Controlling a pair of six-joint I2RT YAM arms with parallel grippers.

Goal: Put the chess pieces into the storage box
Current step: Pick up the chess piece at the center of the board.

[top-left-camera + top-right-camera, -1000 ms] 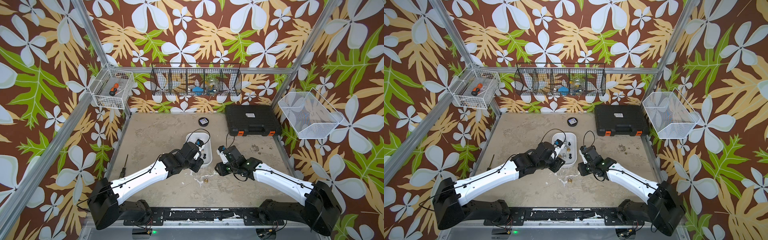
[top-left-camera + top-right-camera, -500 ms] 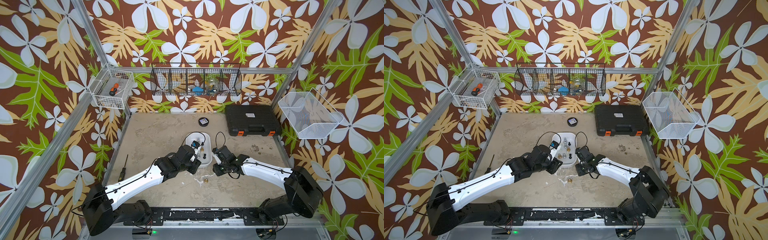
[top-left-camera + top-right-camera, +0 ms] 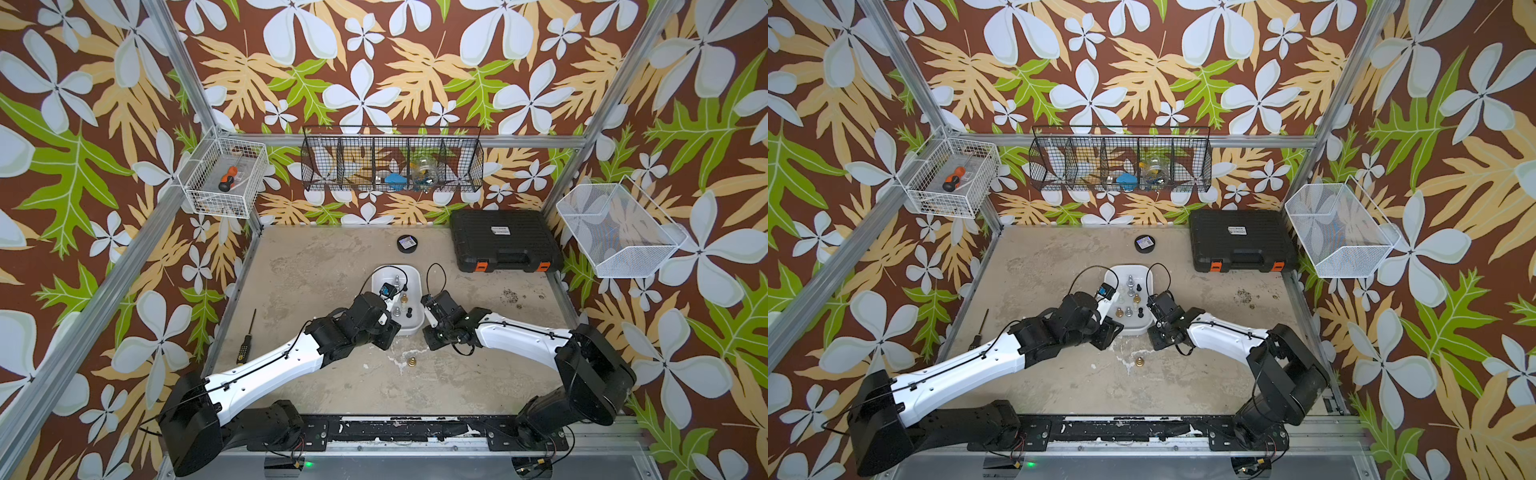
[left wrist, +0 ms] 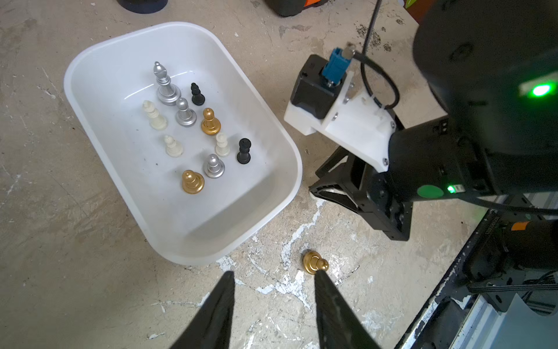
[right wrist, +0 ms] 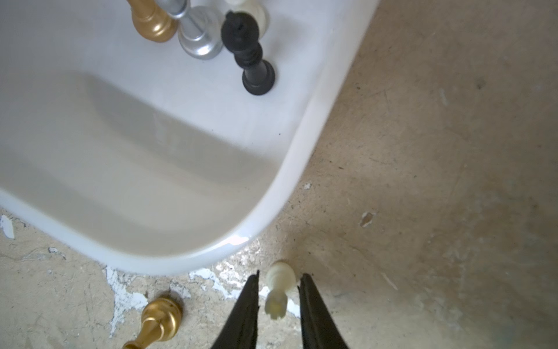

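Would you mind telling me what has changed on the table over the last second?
The right gripper moved in beside the storage box, its elbow swinging inward, and its jaws narrowed around a cream piece on the table, not clearly gripping yet. The left gripper, open, the gold pawn and the boxed pieces hardly moved.

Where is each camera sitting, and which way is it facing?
Top views: high over the table's front edge, facing down toward the back wall; left arm and right arm flank the storage box.
Left wrist: on the left arm, looking past the open left pincer at the box; right arm shows too.
Right wrist: on the right arm, looking down; right pincer straddles a cream piece.
Shared: both wrist views catch the gold pawn on the table.
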